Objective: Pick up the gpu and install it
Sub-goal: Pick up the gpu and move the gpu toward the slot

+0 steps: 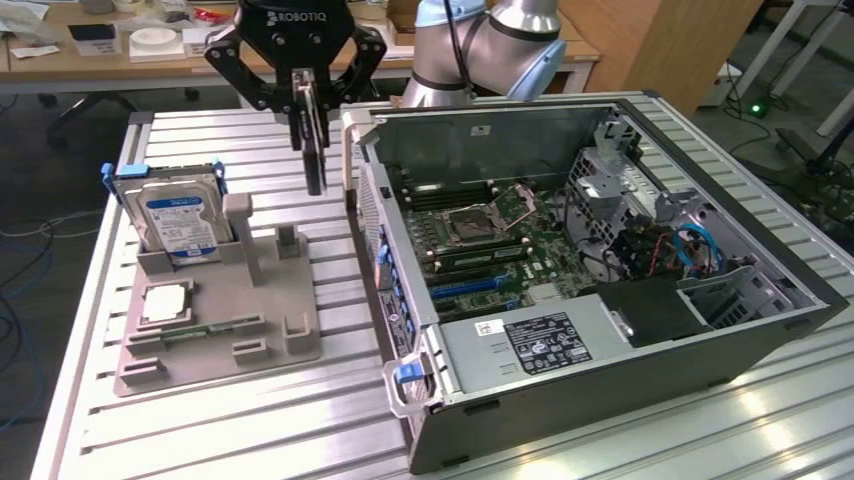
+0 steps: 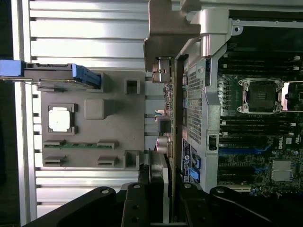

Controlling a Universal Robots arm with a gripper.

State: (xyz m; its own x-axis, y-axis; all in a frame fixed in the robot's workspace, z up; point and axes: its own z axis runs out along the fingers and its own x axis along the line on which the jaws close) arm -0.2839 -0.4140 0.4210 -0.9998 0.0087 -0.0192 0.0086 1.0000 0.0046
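My gripper (image 1: 310, 100) is shut on the gpu (image 1: 314, 145). The card hangs edge-on and upright in the air, above the grey holder (image 1: 220, 330) and just beside the open computer case (image 1: 601, 260) on its side toward the exterior view's left. In the wrist view the gpu (image 2: 166, 118) runs away from the gripper (image 2: 162, 201) as a thin edge with connectors along it. Its silver end bracket (image 2: 165, 28) is at the far end, and the black fingers (image 2: 135, 205) clamp it from both sides. Blue expansion slots (image 1: 467, 287) lie on the motherboard inside the case.
The grey holder carries a silver hard drive with a blue label (image 1: 180, 215), a processor chip (image 1: 163, 303) and a narrow green memory stick (image 1: 200, 328). The case wall (image 1: 380, 220) stands close to the card. Ribbed metal tabletop (image 1: 200, 430) surrounds everything.
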